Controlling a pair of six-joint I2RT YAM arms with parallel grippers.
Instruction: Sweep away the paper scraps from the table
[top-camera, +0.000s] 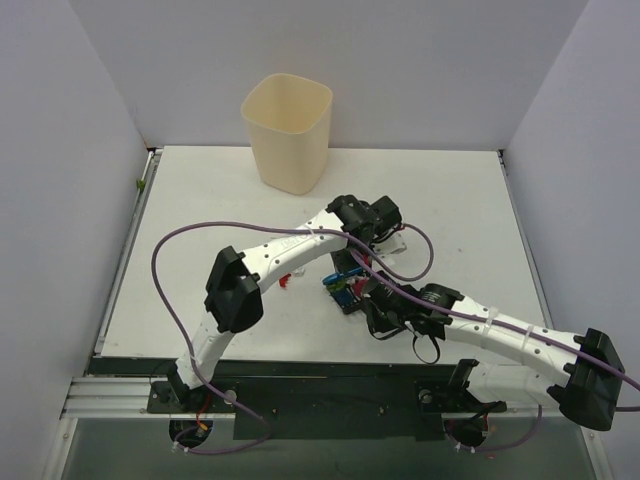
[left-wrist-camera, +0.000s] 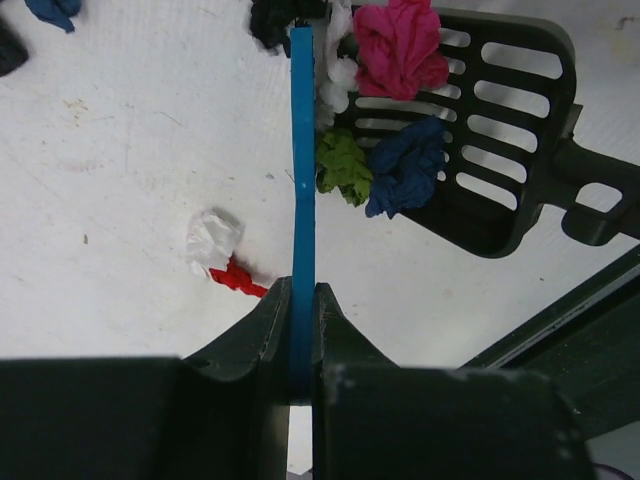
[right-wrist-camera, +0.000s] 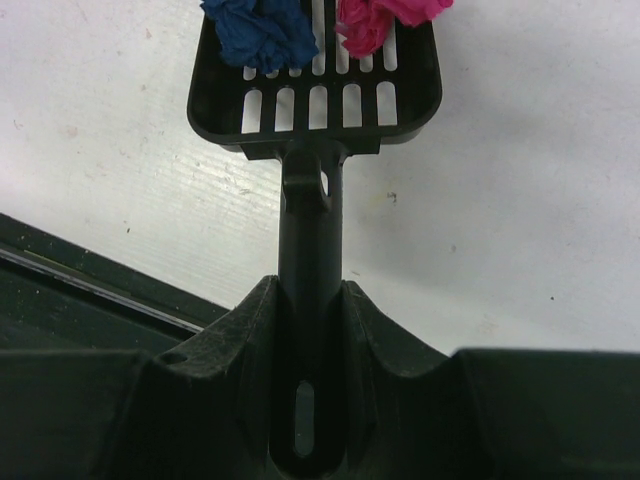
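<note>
**Left and right wrist views, with overhead.** The left hand (left-wrist-camera: 303, 300), nearest the lens, is clamping both fingers flat on the thin blue brush (left-wrist-camera: 302, 150). It is holding the brush edge-on, so that the far end is reaching ahead into the heap.

Ahead and to the right of this hand, the black slotted scoop (left-wrist-camera: 500, 130) is lying with its open lip facing the brush, placed so that a sideways stroke should carry wads in. The right hand (right-wrist-camera: 310, 290) is closing its fingers on the scoop's long handle and holding the tray low on the white desk (left-wrist-camera: 120, 150).

Of the paper scraps (left-wrist-camera: 410, 160), a magenta wad (left-wrist-camera: 400, 45) and a dark blue wad (right-wrist-camera: 262, 30) are resting on the tray. A green wad (left-wrist-camera: 343, 165) is lying between brush and lip. A red scrap (left-wrist-camera: 235, 277), touching a white wad (left-wrist-camera: 212, 238), is lying left of the brush, just ahead of the left fingers, on the side away from the scoop. The sweep therefore appears partly done, and these two will probably need the brush set down beyond them.

The cream bin (top-camera: 287, 130) is standing far ahead of both hands, presumably for emptying.
</note>
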